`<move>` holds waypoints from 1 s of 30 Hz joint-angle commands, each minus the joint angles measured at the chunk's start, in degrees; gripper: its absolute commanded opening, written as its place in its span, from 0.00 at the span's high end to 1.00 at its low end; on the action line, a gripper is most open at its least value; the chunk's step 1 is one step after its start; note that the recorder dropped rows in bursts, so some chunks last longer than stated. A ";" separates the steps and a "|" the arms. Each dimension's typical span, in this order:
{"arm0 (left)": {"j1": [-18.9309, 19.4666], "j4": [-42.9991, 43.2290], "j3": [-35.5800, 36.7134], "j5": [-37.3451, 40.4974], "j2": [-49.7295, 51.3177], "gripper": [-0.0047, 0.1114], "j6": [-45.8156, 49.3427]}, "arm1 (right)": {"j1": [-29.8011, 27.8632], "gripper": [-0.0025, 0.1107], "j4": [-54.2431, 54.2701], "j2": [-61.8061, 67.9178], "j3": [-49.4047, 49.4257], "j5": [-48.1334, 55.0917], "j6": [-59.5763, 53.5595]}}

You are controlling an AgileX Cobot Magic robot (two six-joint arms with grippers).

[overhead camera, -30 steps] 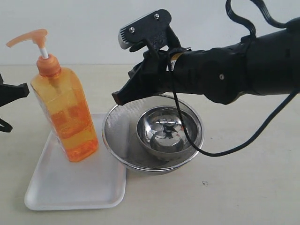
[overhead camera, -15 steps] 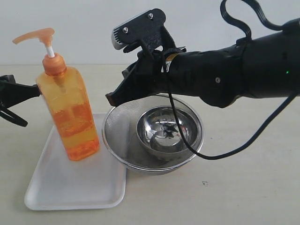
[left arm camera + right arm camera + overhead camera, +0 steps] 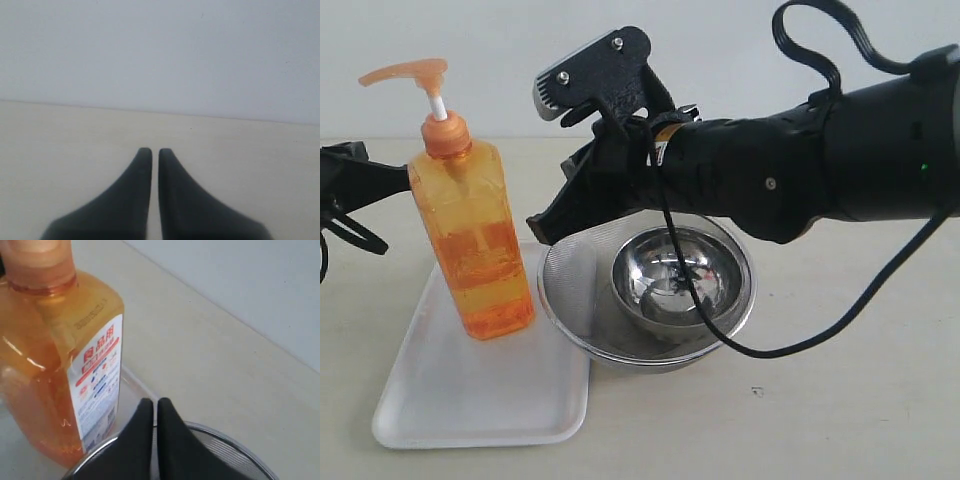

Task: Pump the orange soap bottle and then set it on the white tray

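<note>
On orange soap bottle (image 3: 42, 360), Chinese-character label (image 3: 97, 385)

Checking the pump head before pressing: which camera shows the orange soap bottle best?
The exterior view: it shows the whole orange soap bottle, pump head to base, on the white tray. The right wrist view shows only its shoulder and label close up; the left wrist view shows none of it.

The right wrist view cuts off the orange soap bottle (image 3: 50, 355) above its collar. The print on its label (image 3: 97, 385) is too small to read.
</note>
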 commanded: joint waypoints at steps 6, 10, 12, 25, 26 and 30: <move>0.01 4.22 -0.70 0.26 0.24 0.92 -3.02 | 2.17 0.98 -0.21 -0.11 -0.23 -0.49 -0.11; 0.01 4.36 -1.21 1.27 0.24 0.92 -3.02 | 2.17 0.98 -0.21 -0.11 -0.23 -0.49 -0.11; 0.01 4.86 -1.78 2.69 0.26 0.92 -4.31 | 2.17 0.98 -0.21 -0.11 -0.23 -0.59 -0.11; 1.35 -2.94 -0.12 3.09 -1.12 0.92 1.64 | -1.12 0.98 3.00 0.47 -0.23 -2.86 0.03; 1.47 -2.51 0.20 3.20 -1.42 0.92 1.23 | -1.25 0.98 2.66 0.91 -0.23 -2.86 0.03; 1.24 1.35 1.23 3.70 -1.54 0.92 -0.29 | -1.25 0.98 1.44 4.24 -0.34 -4.93 0.75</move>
